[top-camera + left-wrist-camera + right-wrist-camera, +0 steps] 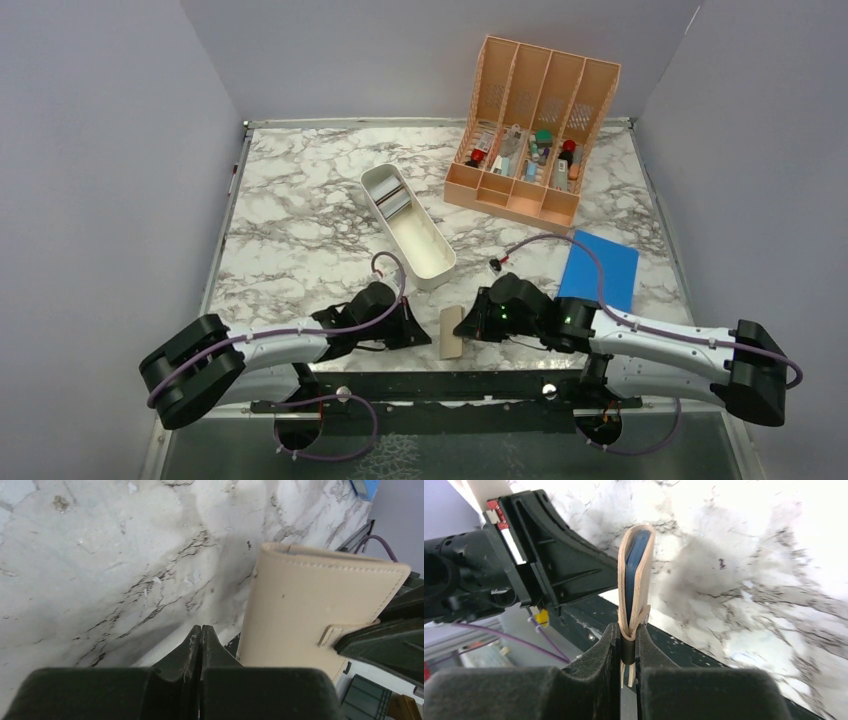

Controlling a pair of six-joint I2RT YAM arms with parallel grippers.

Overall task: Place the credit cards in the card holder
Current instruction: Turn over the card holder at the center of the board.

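The card holder is folded shut, tan outside, and is held in the air near the table's front edge between the two grippers. My right gripper is shut on the card holder at its strap end, and the blue inside shows along the holder's top edge. My left gripper is shut and empty, just left of the card holder. In the top view the left gripper and right gripper flank it. Grey flat pieces that look like credit cards lie in the white tray.
The long white tray lies at mid-table. A peach slotted organizer with small items stands at the back right. A flat bright-blue rectangle lies behind the right arm. The black base rail runs along the front edge.
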